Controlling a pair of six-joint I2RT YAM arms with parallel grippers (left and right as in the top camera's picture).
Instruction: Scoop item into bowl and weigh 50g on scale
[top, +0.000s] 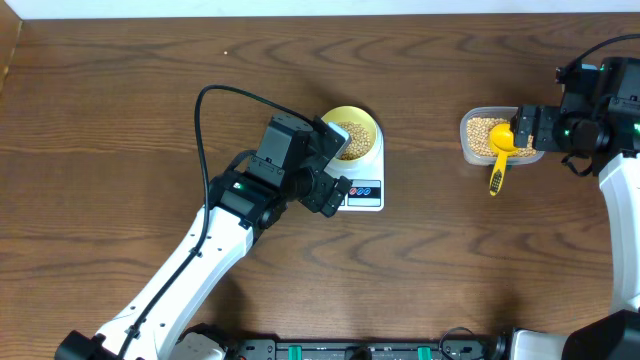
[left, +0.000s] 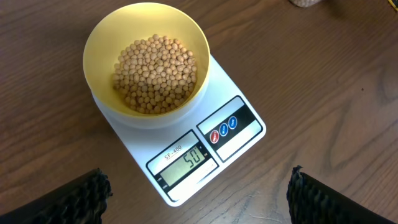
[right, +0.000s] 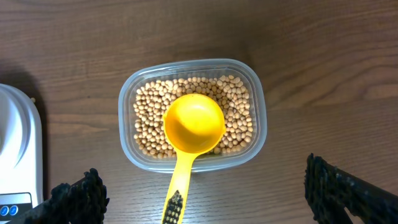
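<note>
Left gripper (left: 198, 200) and right gripper (right: 209, 198) hang spread, empty; my scale (left: 244, 138) under the bowl (left: 102, 43) reads 50, so scoop (right: 193, 124) lies in tub (right: 127, 112).

Overhead, the left arm (top: 200, 250) covers part of the bowl (top: 362, 125) and scale (top: 368, 196), probably its display. The right wrist view crops the scoop (right: 193, 124) handle.

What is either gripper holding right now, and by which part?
Nothing. Both stand open and empty: left gripper above the scale, right gripper above the tub where the scoop lies.
</note>
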